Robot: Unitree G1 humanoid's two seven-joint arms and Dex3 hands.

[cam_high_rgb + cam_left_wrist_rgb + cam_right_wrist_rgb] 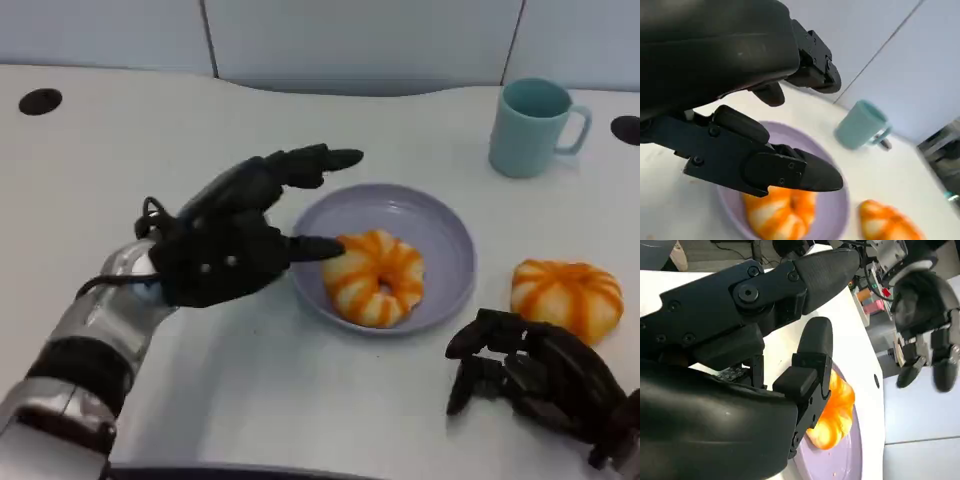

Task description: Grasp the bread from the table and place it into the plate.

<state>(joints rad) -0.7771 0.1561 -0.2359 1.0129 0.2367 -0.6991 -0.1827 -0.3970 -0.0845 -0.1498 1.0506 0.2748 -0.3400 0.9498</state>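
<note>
Two breads are seen: one [376,277] in the plate [440,225], one [566,295] right of it. Left hand [225,245] is held at the plate's left, fingers [318,248] spread, one above the bread. Right hand [535,375] is rested before the plate, fingers curled, nothing held.

Left hand [235,240] spread wide; right hand [535,385] curled, holding nothing.

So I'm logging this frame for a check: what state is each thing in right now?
Ring-shaped bread: lying in the plate.
Plate: upright on the table, holding one bread.
Round bread: on the table, outside the plate.
Mug: upright.
Left hand: open, fingertip above the ring-shaped bread.
Right hand: curled, holding nothing.
</note>
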